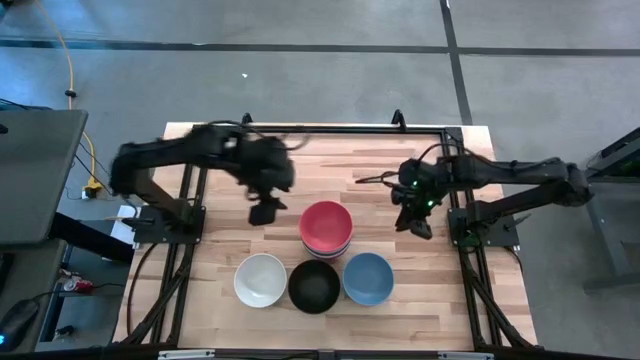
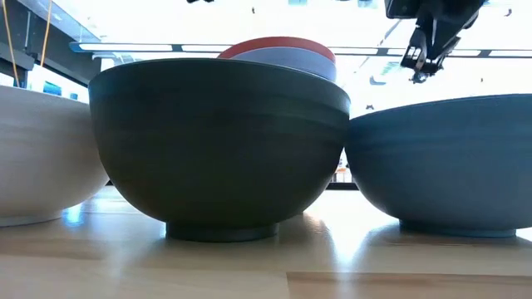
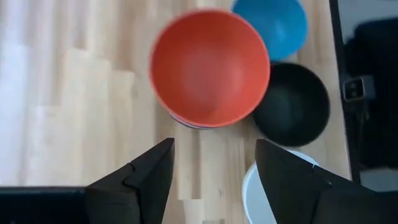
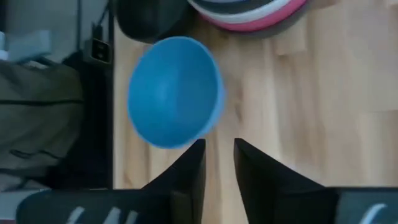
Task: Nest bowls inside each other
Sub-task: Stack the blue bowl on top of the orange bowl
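Observation:
A stack of nested bowls [image 1: 326,230] with a red bowl [image 3: 210,67] on top stands mid-table. Its magenta and white rims show in the right wrist view [image 4: 249,18]. Nearer the front edge, a white bowl [image 1: 260,279], a black bowl [image 1: 314,285] and a blue bowl [image 1: 368,277] stand in a row on their feet. My left gripper [image 1: 267,208] hovers left of the stack, half open and empty [image 3: 214,155]. My right gripper [image 1: 415,222] hovers right of the stack, beyond the blue bowl [image 4: 174,93], empty, with a narrow gap between its fingers [image 4: 219,155].
The wooden table [image 1: 220,180] has bare room behind the stack and on both sides. Black frame rails [image 1: 190,250] run along the table's left and right edges. In the low view the black bowl [image 2: 220,141] fills the front, and the right gripper [image 2: 420,58] hangs above.

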Robot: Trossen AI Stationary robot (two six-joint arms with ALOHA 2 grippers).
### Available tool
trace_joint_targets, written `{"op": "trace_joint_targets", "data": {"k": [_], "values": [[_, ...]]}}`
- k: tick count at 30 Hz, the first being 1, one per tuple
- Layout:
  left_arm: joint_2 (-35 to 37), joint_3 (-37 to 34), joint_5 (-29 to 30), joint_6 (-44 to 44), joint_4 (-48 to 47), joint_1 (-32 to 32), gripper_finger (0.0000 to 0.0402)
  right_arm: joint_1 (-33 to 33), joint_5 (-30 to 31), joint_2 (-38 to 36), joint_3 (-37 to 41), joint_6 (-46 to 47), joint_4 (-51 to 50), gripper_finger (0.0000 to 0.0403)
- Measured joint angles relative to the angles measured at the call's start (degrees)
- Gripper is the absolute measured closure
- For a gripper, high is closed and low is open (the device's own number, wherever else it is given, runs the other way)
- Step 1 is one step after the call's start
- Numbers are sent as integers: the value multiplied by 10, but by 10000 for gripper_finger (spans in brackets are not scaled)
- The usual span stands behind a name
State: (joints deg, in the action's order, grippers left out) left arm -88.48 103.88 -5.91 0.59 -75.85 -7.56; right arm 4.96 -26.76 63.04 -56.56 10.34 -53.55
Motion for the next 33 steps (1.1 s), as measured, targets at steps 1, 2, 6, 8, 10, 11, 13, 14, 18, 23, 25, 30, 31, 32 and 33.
{"op": "trace_joint_targets", "data": {"k": [1, 2, 6, 8, 10, 11, 13, 14, 18, 23, 25, 30, 31, 32, 33], "values": [[17, 0, 19, 4, 1, 8, 190, -6, -6, 1, 10, 11, 16, 321], [34, 0, 37, 9, 1, 16, 190, -13, -7, 3, 18, 20, 35, 314], [91, 0, 121, 40, 2, 62, 190, -39, 20, 4, 43, 73, 98, 290], [114, 0, 169, 57, 0, 93, 190, -51, 65, 4, 51, 113, 117, 283], [134, 0, 221, 74, -6, 127, 190, -65, 117, 8, 57, 148, 119, 280], [141, -2, 250, 82, -7, 144, 190, -71, 143, 11, 59, 163, 121, 280], [158, -22, 303, 98, -1, 178, 190, -86, 191, 14, 62, 190, 120, 279], [169, -40, 326, 108, -1, 192, 190, -95, 207, 18, 64, 200, 128, 279], [219, -136, 403, 161, 4, 228, 190, -141, 253, 46, 79, 232, 139, 279], [290, -266, 427, 201, 48, 251, 190, -203, 268, 88, 91, 222, 181, 279], [315, -301, 426, 203, 85, 253, 190, -223, 291, 98, 91, 221, 187, 279], [365, -354, 428, 203, 139, 253, 190, -254, 326, 124, 91, 249, 205, 279], [372, -361, 427, 203, 140, 253, 190, -258, 327, 132, 91, 256, 218, 279], [377, -366, 427, 203, 144, 253, 190, -263, 327, 139, 91, 261, 223, 279], [380, -370, 427, 203, 154, 253, 190, -268, 327, 145, 91, 269, 222, 279]]}}
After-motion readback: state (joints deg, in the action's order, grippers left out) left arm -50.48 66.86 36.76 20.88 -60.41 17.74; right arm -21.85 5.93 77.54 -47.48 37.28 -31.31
